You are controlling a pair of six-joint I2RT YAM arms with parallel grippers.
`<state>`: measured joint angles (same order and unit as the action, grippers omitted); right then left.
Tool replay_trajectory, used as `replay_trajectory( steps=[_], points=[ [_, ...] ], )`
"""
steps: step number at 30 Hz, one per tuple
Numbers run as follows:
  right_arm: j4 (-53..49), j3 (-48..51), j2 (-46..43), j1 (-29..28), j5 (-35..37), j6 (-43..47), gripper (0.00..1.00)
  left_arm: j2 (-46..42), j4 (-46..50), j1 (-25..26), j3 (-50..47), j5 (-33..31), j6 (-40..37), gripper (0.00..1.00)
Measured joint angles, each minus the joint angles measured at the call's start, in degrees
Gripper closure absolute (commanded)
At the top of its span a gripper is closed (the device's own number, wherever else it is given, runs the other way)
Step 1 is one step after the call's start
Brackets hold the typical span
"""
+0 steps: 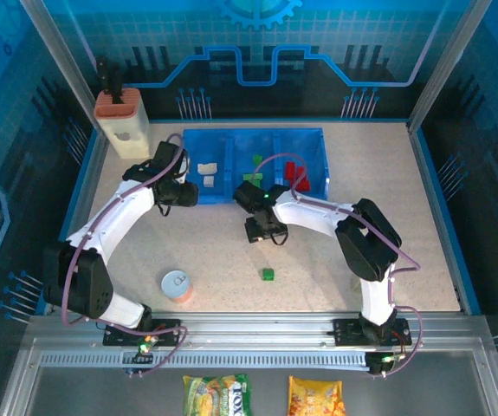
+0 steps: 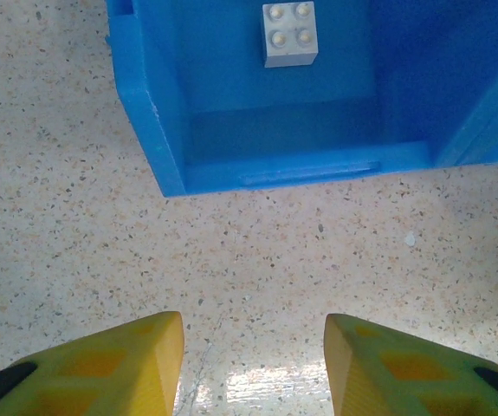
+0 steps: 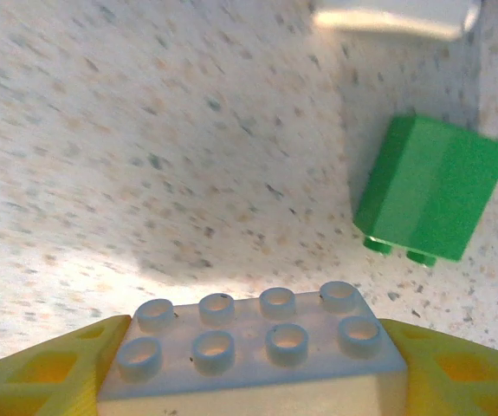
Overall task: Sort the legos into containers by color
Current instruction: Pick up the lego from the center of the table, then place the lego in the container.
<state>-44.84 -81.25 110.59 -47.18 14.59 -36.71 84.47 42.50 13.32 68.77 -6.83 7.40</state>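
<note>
The left gripper (image 2: 253, 351) hangs partly open and empty over the table, just short of the blue tray (image 2: 166, 147), whose left compartment holds a cream brick (image 2: 289, 35). The right gripper (image 3: 253, 373) clamps a pale eight-stud brick (image 3: 257, 347), its long axis running finger to finger. A green brick (image 3: 430, 186) lies on its side nearby.

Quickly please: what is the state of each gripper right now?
Left gripper: open, jaws apart, nothing between them.
Right gripper: closed on a cream brick.

Blue tray (image 2: 158, 130), speckled table (image 1: 456, 217), green brick (image 3: 430, 186), cream brick (image 3: 257, 351).
</note>
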Motion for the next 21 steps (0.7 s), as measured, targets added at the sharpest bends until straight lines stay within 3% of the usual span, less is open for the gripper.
replay_trajectory(
  steps=[7, 21],
  points=[
    [1.77, -8.72, 0.09, -1.27, 0.76, 2.47, 0.41, -1.25, -1.25, -1.03, -1.18, -0.50, 0.13, 0.52],
    [15.32, -19.74, 6.82, -2.71, 0.74, 2.38, 0.45, -7.10, -4.92, -4.72, -2.58, -2.08, 1.49, 0.52]
  ],
)
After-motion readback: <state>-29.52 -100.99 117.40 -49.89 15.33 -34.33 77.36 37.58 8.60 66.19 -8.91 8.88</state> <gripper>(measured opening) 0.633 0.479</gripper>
